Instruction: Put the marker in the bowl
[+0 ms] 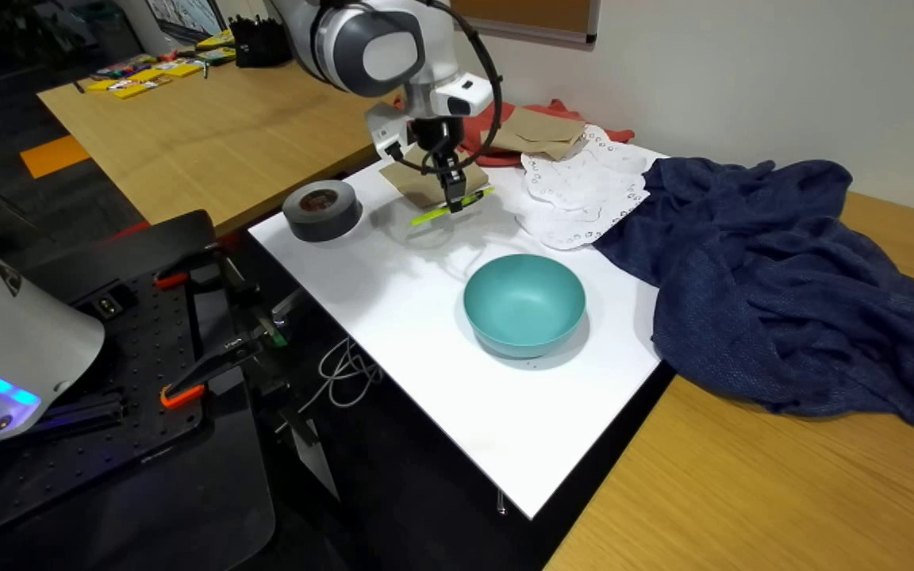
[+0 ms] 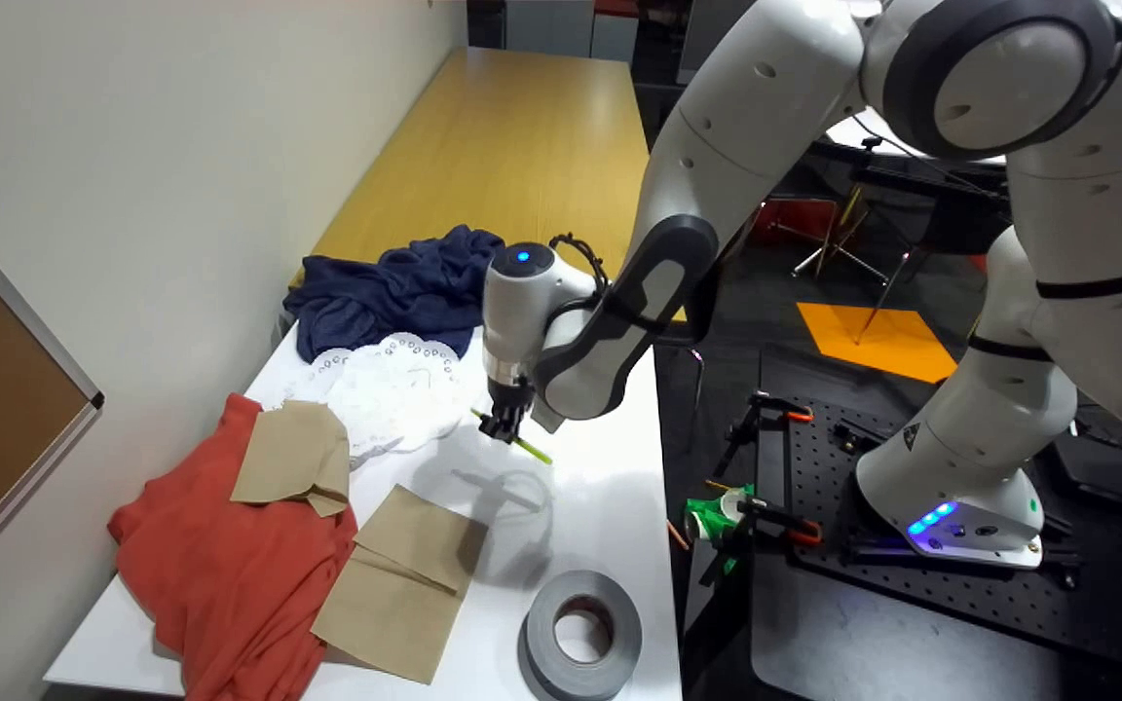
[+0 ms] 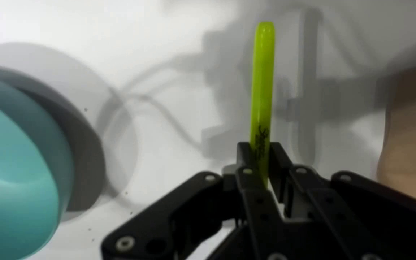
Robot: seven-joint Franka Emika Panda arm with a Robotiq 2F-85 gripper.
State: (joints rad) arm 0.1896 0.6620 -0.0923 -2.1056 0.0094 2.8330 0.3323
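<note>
The marker is a thin yellow-green stick [image 3: 263,76], also seen in both exterior views [image 1: 430,216] [image 2: 534,452]. My gripper [image 3: 259,153] is shut on it, with a finger on each side. In both exterior views the gripper [image 1: 455,203] [image 2: 501,426] holds the marker above the white table, with shadows below. The teal bowl [image 1: 524,305] stands upright on the table, toward the near end from the gripper in that exterior view. Its inside looks empty there. In the wrist view the bowl [image 3: 16,162] is at the left, apart from the marker. The arm hides it in an exterior view.
A grey tape roll [image 1: 322,210] lies near the table edge. Brown paper [image 2: 400,589], a red cloth [image 2: 230,565] and white doilies [image 1: 584,190] lie along the wall side. A navy cloth [image 1: 782,293] lies beyond the bowl, partly on a wooden table [image 1: 782,492].
</note>
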